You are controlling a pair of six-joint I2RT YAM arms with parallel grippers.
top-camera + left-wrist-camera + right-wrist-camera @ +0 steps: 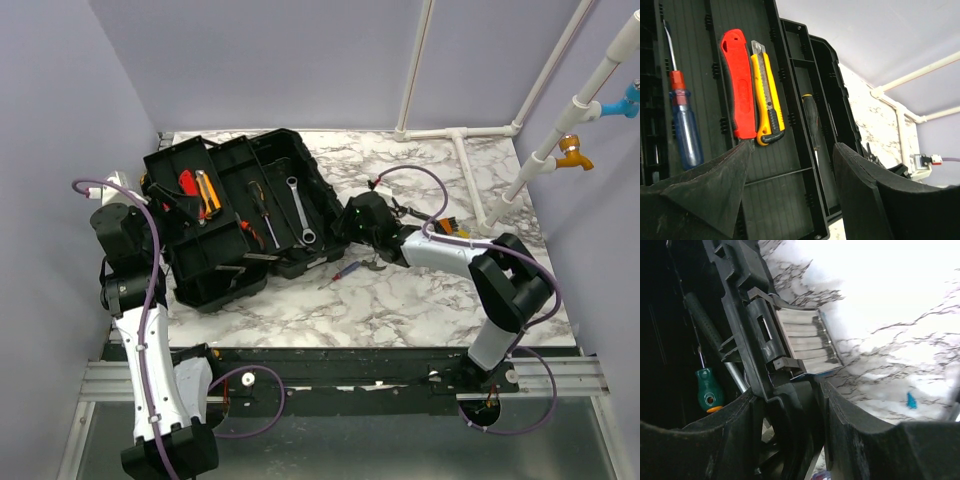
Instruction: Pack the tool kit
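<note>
Top external view: the toolbox [215, 280] lies open on the left half of the marble table [420, 300], its two halves spread flat, and both of my arms reach in at it from opposite sides. A wrench [298, 210] rests in the right half. A small screwdriver [345, 270] lies loose on the marble just beside the box's near right corner, below the right gripper [352, 222].

On the left wrist camera, the left gripper [792, 160] hangs over the box's left half with its fingers [715, 190] spread wide and nothing between them. Beyond the fingertips, a red-handled tool [740, 85] and a yellow utility knife [767, 95] lie side by side in one long compartment, with a blue-handled screwdriver in the one to its left. The red tool and the knife touch along their length. The butt of the red tool sits right at the tip of the left-hand finger. A black-handled screwdriver [811, 120] lies in the next channel over, in line with the gap between the fingers.

On the right wrist camera, the fingers straddle the toolbox's outer wall just below a ribbed latch [807, 347]. The wall fills the gap between them, so I read this gripper as partly closed and clamped on the box. One finger sits inside, near a green-handled screwdriver [709, 392], and the other sits outside over the marble.
</note>
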